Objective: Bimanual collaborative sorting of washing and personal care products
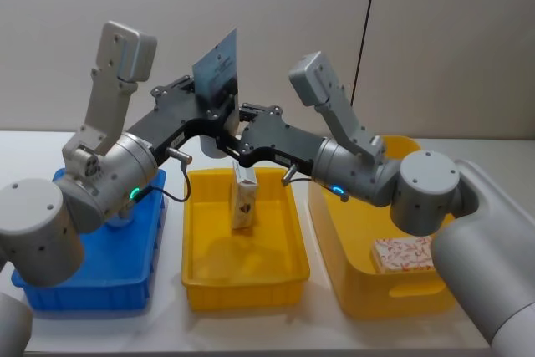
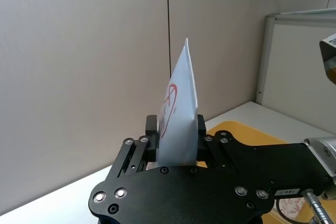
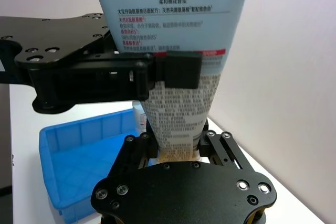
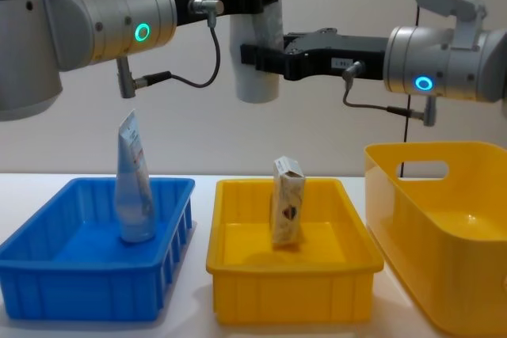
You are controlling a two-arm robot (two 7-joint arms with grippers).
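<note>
Pale bluish-white squeeze tube (image 4: 255,29) held aloft above yellow tray (image 4: 238,271), cap end down, flat crimped end up. Small dark print, red lines on body. Left hand (image 2: 177,145) clamped on tube's upper part; right hand (image 3: 176,142) clamped lower, near cap. Both hands grip same tube. Second tube (image 4: 133,184) stands upright in blue bin (image 4: 47,275). White gable-topped carton (image 4: 287,202) stands in yellow tray. Patterned red-orange carton (image 1: 403,254) lies flat in tall yellow bin (image 1: 351,286), right side of desk (image 1: 25,144).
</note>
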